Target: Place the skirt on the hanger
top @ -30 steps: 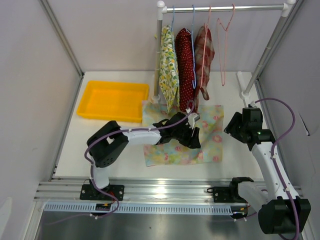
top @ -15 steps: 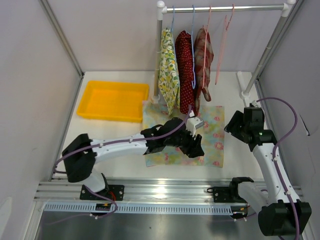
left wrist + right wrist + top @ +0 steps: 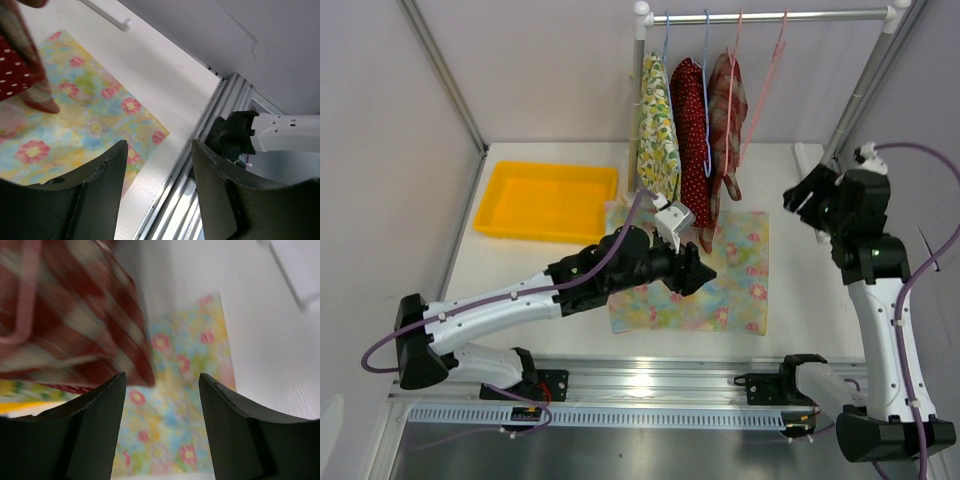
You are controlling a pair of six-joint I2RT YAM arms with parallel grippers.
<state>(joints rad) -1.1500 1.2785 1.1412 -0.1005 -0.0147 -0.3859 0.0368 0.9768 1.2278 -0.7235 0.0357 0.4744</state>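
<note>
The floral skirt (image 3: 730,280) lies flat on the white table, also seen in the left wrist view (image 3: 75,120) and the right wrist view (image 3: 170,430). An empty pink hanger (image 3: 765,75) hangs slanted on the rail (image 3: 820,15), right of three hung skirts. My left gripper (image 3: 696,272) hovers over the skirt's left half, open, nothing between its fingers (image 3: 159,145). My right gripper (image 3: 804,197) is raised right of the skirt's far right corner, open and empty (image 3: 161,376), facing the red plaid skirt (image 3: 75,315).
A yellow tray (image 3: 548,200) sits at the back left. Lemon-print (image 3: 657,140), red dotted (image 3: 693,130) and plaid (image 3: 728,110) skirts hang on the rail. The rack's right post (image 3: 855,90) stands close to my right arm. The metal base rail (image 3: 200,200) runs along the near table edge.
My left arm has stretched out and its gripper drifted slightly back-left over the skirt. My right arm rose and moved toward the rack. The empty pink hanger swung to a slant.
</note>
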